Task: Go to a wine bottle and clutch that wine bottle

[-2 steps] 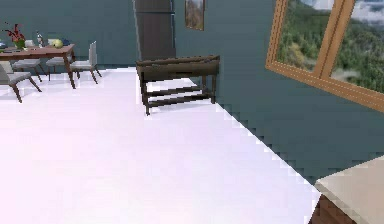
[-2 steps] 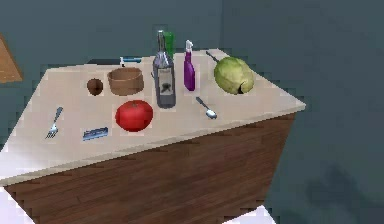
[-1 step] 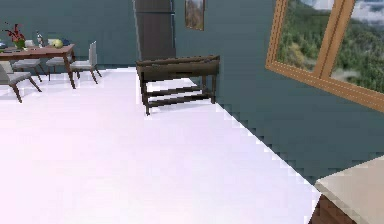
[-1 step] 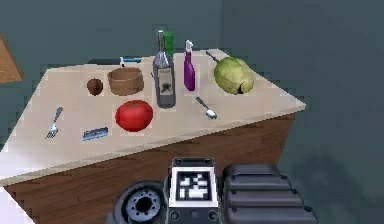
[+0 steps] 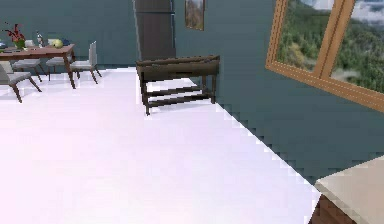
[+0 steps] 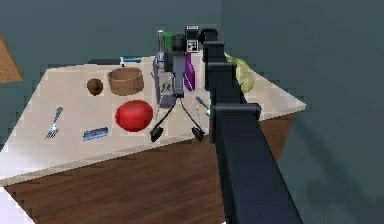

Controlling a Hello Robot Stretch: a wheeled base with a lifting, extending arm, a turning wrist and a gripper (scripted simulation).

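Arm (image 6: 240,150) first: mine rises as a dark bar across the near edge of the counter (image 6: 45,150), a pale top on a wooden body. Toward the counter's near left lie a fork (image 6: 53,122) and a small blue-grey flat thing (image 6: 95,133). A round red fruit (image 6: 133,115) sits nearer its middle.

Over the counter's middle, just right of that fruit, is my gripper (image 6: 177,128), its thin fingers (image 6: 158,128) dark against the pale top. Close behind its body stands a tall greyish shape that I take for the wine bottle (image 6: 186,70). It is upright, long axis vertical, green at the top. I cannot tell whether I touch it or have hold of anything.

Farther back on the counter are a brown bowl (image 6: 125,80), a brown round thing (image 6: 95,87) and, right of my arm, something yellow-green (image 6: 242,72).

In the forward view, well beyond the counter's corner (image 5: 352,190), a dark side table (image 5: 180,72) stands against the wall. A dining table (image 5: 35,55) with chairs is farther off.
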